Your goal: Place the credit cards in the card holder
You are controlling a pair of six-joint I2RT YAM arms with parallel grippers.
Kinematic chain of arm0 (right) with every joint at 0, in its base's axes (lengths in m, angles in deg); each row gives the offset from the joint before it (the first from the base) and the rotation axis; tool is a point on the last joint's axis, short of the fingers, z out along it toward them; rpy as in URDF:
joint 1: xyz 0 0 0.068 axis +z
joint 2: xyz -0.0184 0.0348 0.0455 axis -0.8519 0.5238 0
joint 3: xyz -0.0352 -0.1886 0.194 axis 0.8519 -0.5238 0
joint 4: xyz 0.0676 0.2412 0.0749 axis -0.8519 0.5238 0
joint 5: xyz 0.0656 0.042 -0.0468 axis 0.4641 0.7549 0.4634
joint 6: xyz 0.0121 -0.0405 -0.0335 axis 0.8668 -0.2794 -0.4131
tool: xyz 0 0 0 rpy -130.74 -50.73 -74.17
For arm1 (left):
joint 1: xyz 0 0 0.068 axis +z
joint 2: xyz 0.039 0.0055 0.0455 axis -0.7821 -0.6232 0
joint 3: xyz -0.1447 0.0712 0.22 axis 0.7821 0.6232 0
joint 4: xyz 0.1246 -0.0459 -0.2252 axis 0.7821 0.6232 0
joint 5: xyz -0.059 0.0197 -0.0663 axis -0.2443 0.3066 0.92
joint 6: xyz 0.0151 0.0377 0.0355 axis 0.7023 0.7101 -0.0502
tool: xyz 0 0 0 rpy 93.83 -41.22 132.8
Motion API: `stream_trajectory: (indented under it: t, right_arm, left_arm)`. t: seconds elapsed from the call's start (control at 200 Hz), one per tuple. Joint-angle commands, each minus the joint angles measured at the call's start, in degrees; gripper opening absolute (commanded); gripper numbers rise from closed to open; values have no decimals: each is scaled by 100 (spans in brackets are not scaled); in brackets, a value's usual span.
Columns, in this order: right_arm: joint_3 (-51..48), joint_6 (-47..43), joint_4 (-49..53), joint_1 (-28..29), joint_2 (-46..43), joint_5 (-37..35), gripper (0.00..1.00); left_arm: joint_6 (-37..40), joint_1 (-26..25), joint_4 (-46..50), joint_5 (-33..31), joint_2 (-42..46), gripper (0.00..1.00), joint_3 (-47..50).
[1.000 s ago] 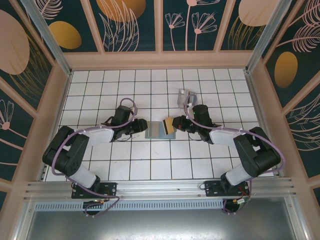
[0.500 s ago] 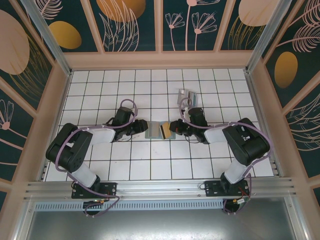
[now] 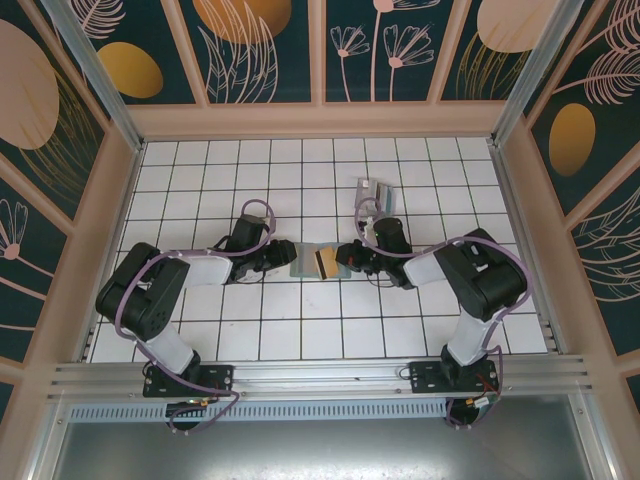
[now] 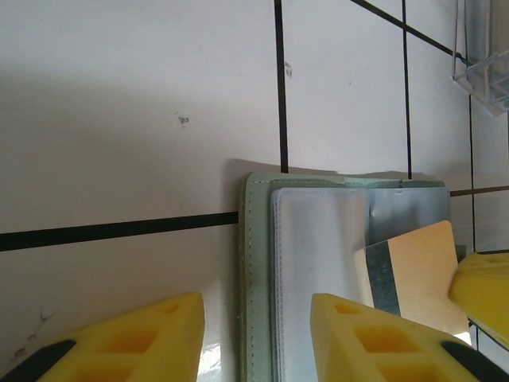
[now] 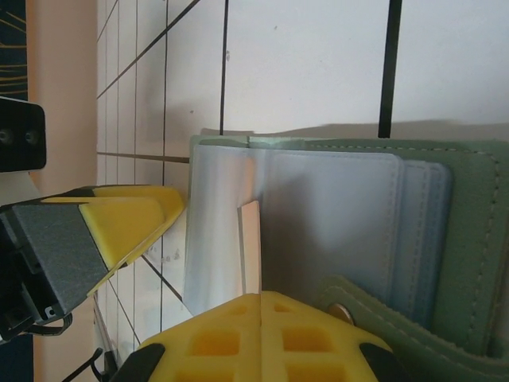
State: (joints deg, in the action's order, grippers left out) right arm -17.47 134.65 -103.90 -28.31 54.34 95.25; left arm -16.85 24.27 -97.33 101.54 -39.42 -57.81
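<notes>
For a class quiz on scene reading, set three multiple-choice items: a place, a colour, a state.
1. The card holder lies: A between left end effector and right end effector; B against the back wall; C on an arm's base.
2. The card at its mouth is: A red; B gold-brown; C black.
3. The right end effector is: A wide open; B shut on the card; C gripping a cup.
1A, top view shows it; 2B, tan face with stripe; 3B, pads meet on its edge.
</notes>
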Motion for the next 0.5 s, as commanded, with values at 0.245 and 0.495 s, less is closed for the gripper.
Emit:
stream_trajectory:
  t: [0.245, 0.495]
  right_arm:
    - [-121, 383, -579, 48, 92, -533, 0]
    - [-28, 627, -1161, 310, 455, -885, 0]
  left_arm:
    - [-139, -33, -179, -103, -89, 37, 52]
    - [-152, -44, -208, -44, -143, 37, 14]
